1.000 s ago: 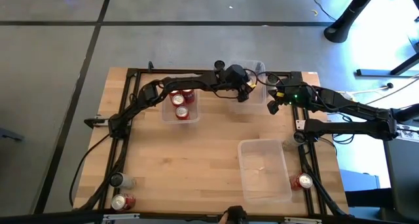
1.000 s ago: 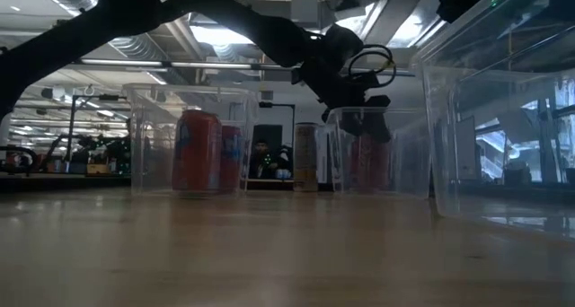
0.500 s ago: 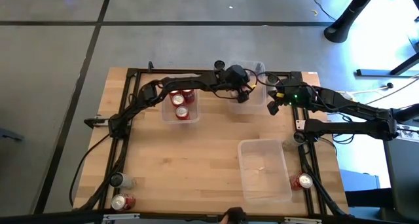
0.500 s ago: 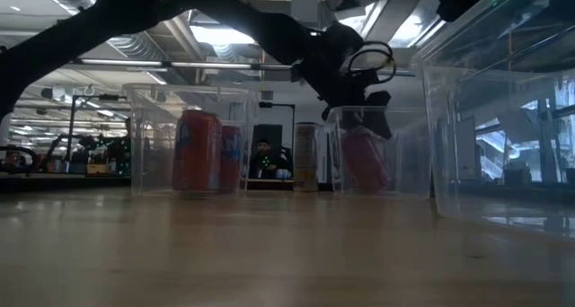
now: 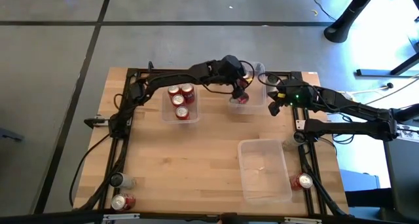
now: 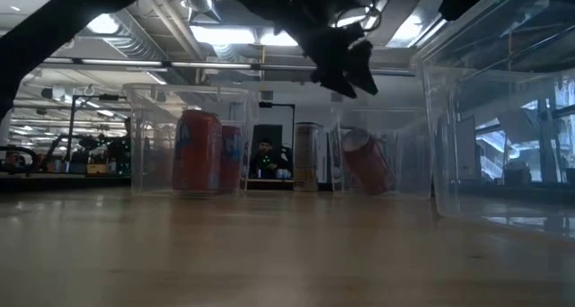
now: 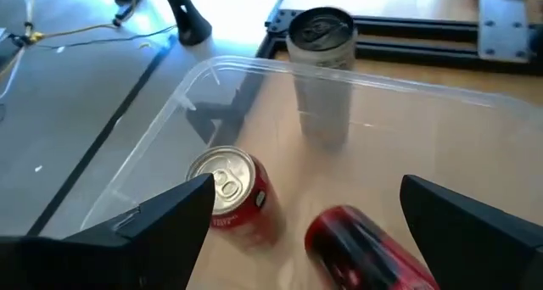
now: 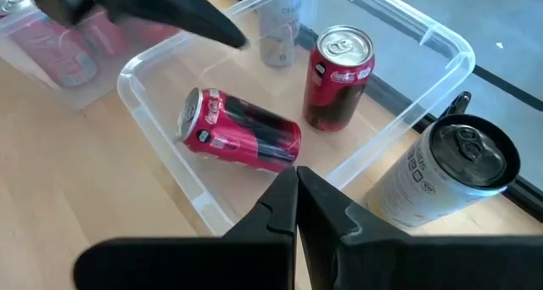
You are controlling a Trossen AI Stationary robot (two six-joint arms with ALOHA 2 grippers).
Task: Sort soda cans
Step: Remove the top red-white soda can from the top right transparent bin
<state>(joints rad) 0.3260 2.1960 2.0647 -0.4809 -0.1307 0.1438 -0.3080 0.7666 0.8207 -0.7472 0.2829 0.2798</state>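
My left gripper [image 5: 239, 88] hangs open over the clear far-middle bin [image 5: 256, 68], touching nothing; the low view shows it [image 6: 347, 63] well above the bin's rim. Under it a red can [image 7: 365, 243] lies on its side on the bin floor [image 8: 242, 133], also seen in the low view [image 6: 367, 162]. An upright red can [image 7: 233, 188] and an upright silver can [image 7: 322, 69] stand beside it. My right gripper [image 8: 297, 207] is shut and waits just right of that bin [image 5: 273, 105].
The far-left bin [image 5: 163, 112] holds four upright red cans [image 5: 179, 99]. An empty clear bin [image 5: 265, 168] sits near right. A silver can [image 8: 450, 175] stands outside the far-middle bin, near my right gripper. Loose cans stand at the near-left corner [image 5: 121, 201] and the near-right edge [image 5: 303, 181].
My left gripper has let go of the red can inside the far-middle bin and risen clear above the rim, moving slightly toward the far edge. The can has tipped from upright onto its side on the bin floor.
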